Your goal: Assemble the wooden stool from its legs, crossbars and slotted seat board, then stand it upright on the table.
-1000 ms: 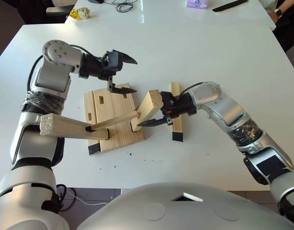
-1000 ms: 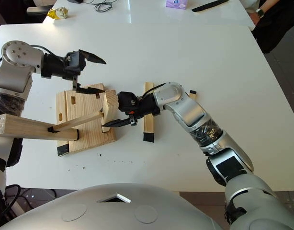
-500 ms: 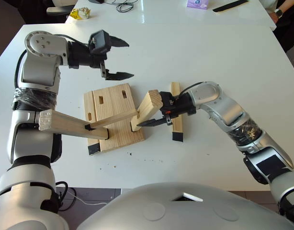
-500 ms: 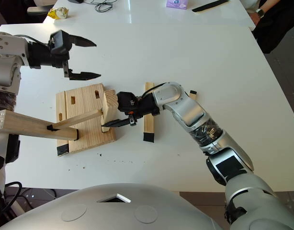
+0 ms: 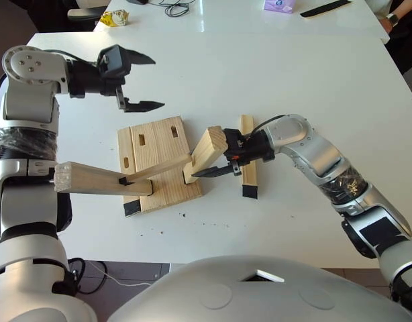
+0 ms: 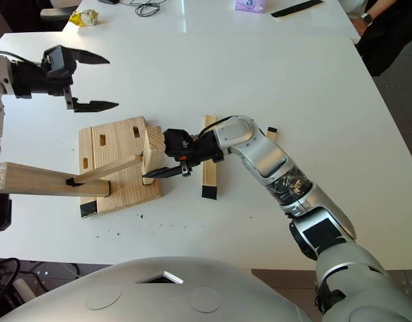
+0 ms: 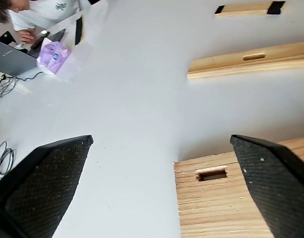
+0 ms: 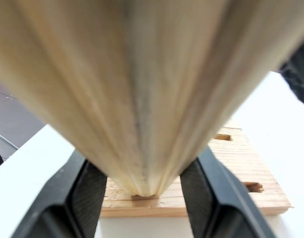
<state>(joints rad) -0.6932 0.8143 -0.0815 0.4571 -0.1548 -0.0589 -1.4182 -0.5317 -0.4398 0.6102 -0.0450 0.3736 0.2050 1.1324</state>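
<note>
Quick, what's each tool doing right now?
Left tool: open, empty.
Right tool: shut on a wooden leg.

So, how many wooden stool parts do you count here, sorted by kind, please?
seat board: 1
thick legs, raised over the board: 2
thin crossbar between them: 1
loose bars, lying flat: 3
Total: 7
</note>
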